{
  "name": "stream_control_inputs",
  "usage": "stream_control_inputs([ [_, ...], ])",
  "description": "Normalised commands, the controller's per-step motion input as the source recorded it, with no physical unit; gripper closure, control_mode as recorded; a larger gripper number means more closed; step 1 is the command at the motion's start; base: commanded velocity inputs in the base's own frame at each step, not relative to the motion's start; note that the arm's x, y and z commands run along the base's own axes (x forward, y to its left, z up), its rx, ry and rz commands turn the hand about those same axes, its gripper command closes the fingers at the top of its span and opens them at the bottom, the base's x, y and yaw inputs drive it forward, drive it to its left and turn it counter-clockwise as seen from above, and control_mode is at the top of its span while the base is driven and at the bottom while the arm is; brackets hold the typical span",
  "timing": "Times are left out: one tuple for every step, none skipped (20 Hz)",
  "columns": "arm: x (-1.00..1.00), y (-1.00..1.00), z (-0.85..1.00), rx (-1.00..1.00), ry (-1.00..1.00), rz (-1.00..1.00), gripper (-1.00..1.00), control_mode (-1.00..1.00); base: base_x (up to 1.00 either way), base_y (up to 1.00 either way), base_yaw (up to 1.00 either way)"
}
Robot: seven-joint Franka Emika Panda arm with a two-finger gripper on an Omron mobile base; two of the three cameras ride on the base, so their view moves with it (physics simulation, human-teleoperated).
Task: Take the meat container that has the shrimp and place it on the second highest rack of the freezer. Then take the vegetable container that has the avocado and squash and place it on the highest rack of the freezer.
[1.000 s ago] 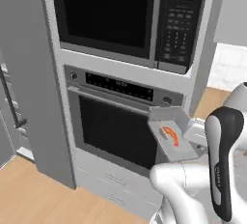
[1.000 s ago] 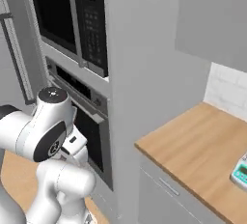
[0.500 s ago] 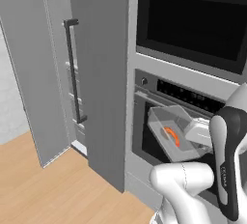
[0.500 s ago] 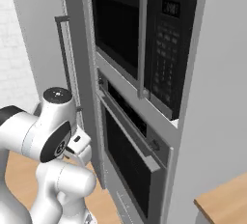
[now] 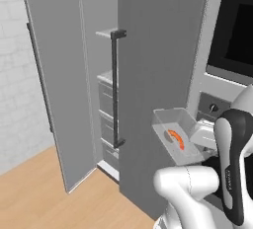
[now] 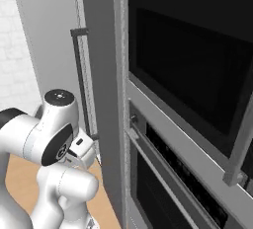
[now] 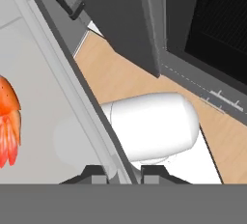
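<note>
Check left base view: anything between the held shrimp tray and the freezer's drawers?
Yes. In the left base view the freezer's open right-hand door stands between the meat container, held by the gripper, and the drawers.

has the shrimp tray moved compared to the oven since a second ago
Yes. The meat container, pinched in the hand, has gone left, off the oven front toward the open freezer, as the base drove.

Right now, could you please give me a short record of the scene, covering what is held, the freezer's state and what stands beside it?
held: tray with shrimp inside, rim clamped between the fingers
gripper: shut on the tray's wall
tray height: carried in the air, above the floor
freezer: door open, drawers showing inside
handle: dark vertical bar
beside freezer: oven to its right
</note>
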Motion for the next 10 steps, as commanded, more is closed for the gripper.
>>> stream_control_inputs([
  [0.0, 0.0, 0.0, 0.0, 0.0, 0.0, 1.0, 1.0, 0.6, 0.84, 0.0],
  [0.0, 0.0, 0.0, 0.0, 0.0, 0.0, 1.0, 1.0, 0.56, 0.84, 0.0],
  [0.0, 0.0, 0.0, 0.0, 0.0, 0.0, 1.0, 1.0, 0.57, 0.84, 0.0],
  [0.0, 0.0, 0.0, 0.0, 0.0, 0.0, 1.0, 1.0, 0.55, 0.81, -0.06],
  [0.0, 0.0, 0.0, 0.0, 0.0, 0.0, 1.0, 1.0, 0.52, 0.84, -0.13],
  [0.0, 0.0, 0.0, 0.0, 0.0, 0.0, 1.0, 1.0, 0.53, 0.87, -0.17],
  [0.0, 0.0, 0.0, 0.0, 0.0, 0.0, 1.0, 1.0, 0.49, 0.87, -0.2],
  [0.0, 0.0, 0.0, 0.0, 0.0, 0.0, 1.0, 1.0, 0.41, 0.86, -0.23],
  [0.0, 0.0, 0.0, 0.0, 0.0, 0.0, 1.0, 1.0, 0.27, 0.86, -0.26],
  [0.0, 0.0, 0.0, 0.0, 0.0, 0.0, 1.0, 1.0, 0.06, 0.79, -0.3],
])
